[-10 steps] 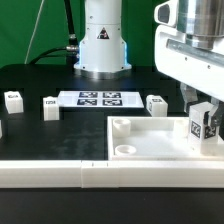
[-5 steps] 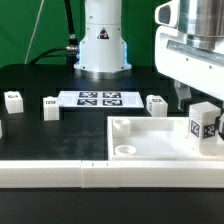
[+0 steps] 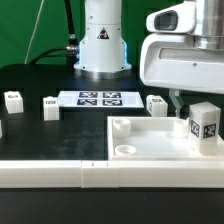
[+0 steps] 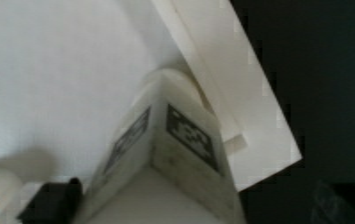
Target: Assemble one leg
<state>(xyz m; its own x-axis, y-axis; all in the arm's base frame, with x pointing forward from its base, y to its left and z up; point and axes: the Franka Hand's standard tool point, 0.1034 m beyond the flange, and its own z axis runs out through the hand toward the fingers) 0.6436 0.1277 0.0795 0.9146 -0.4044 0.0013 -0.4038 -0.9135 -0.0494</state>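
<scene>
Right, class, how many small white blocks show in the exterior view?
4: one block at the exterior view's far left, one left of the marker board, one right of it, one on the panel. Another may be cut off at left.

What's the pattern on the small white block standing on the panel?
A black-and-white square tag on the small white plastic block, clearest in the exterior view.

Exterior view: low, near table [image 3: 30, 85] height, faces across it toward the robot base [image 3: 102, 45] at the back, middle distance | Wrist view: looks steeply down, very close | Shared: the leg [image 3: 205, 122] [image 4: 188, 135], its tag, the adjoining panel [image 3: 150, 142] [image 4: 49, 80] edge.
</scene>
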